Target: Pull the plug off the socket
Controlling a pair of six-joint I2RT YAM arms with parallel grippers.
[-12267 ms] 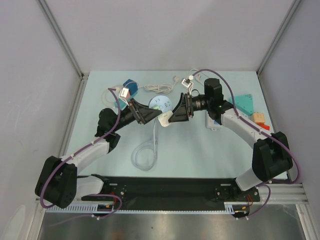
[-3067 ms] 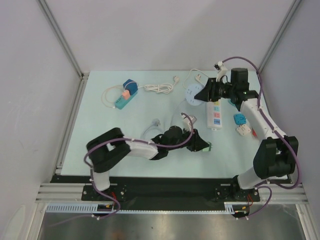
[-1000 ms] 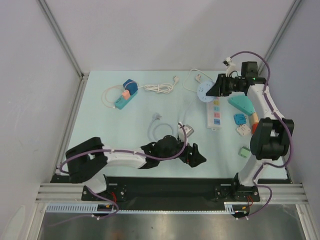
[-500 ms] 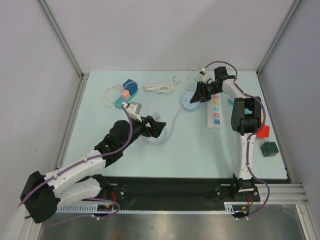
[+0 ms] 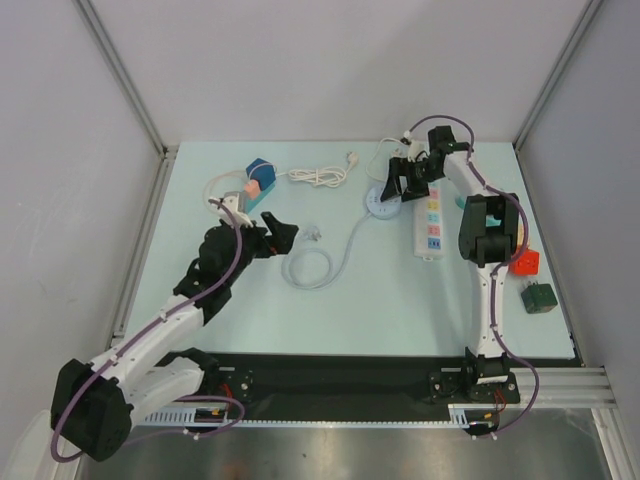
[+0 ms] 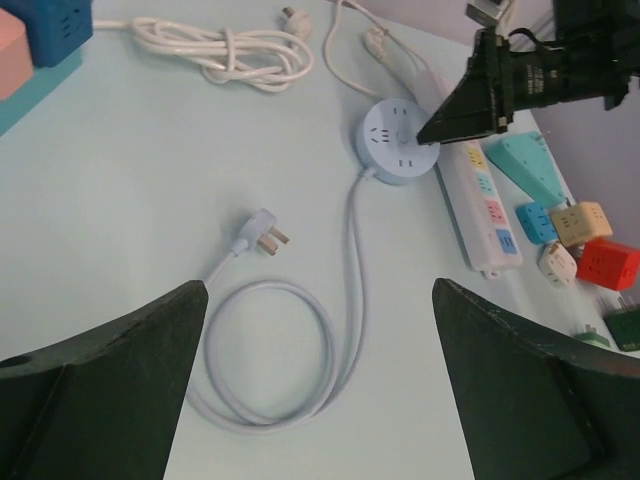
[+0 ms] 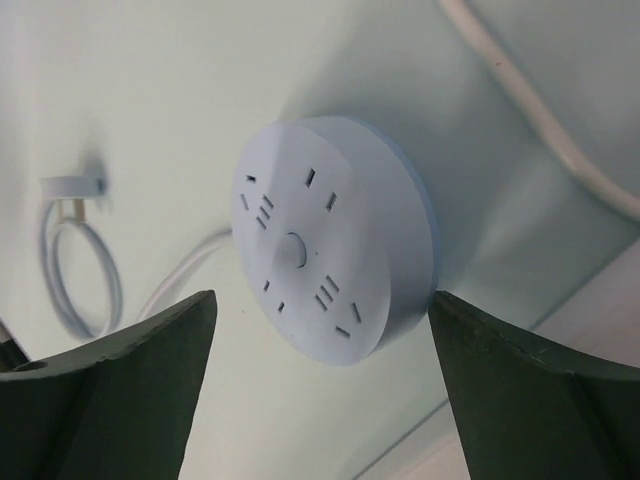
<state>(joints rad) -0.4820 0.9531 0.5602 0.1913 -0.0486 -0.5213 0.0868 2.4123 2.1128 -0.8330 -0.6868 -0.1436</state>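
Pale green surface (image 5: 420,320), and the plug (image 5: 314,236) is out! It lies loose on its side, prongs bare, well apart from the round socket (image 5: 380,200), with its cable (image 5: 310,270) coiled in a loop in front of it. The left gripper (image 5: 281,240) hovers just beside the plug, fingers spread wide, holding nothing. The right gripper (image 5: 400,182) is at the socket, fingers wide either side of its face, beside the white power strip (image 5: 428,225).
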